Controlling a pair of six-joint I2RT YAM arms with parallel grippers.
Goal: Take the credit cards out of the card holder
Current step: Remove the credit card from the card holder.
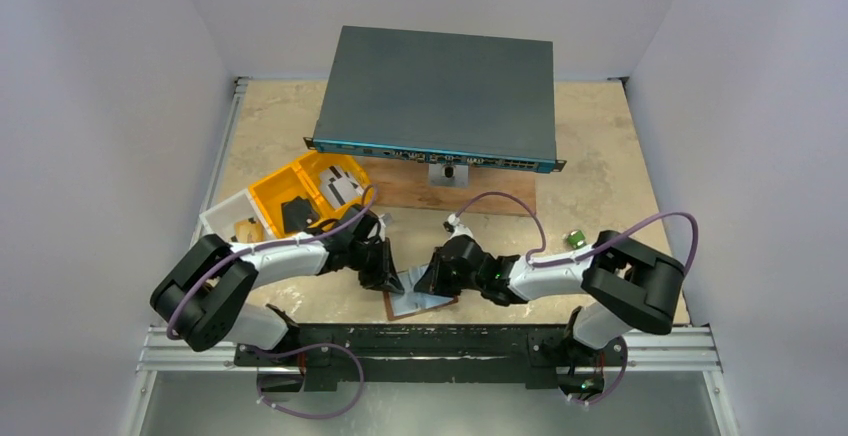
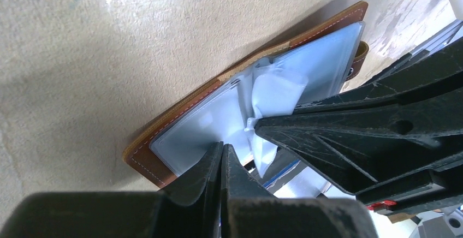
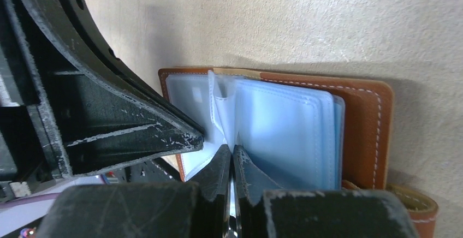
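The card holder (image 3: pixel 360 129) is laid open on the bench (image 1: pixel 600 156). The left end effector (image 2: pixel 222 159) and the right end effector (image 3: pixel 232 159) are both pressed together, with their tips set against the card holder's clear pockets from opposite sides.

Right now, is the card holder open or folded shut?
Open. The card holder lies spread on the table, brown cover down, clear pockets fanned up.
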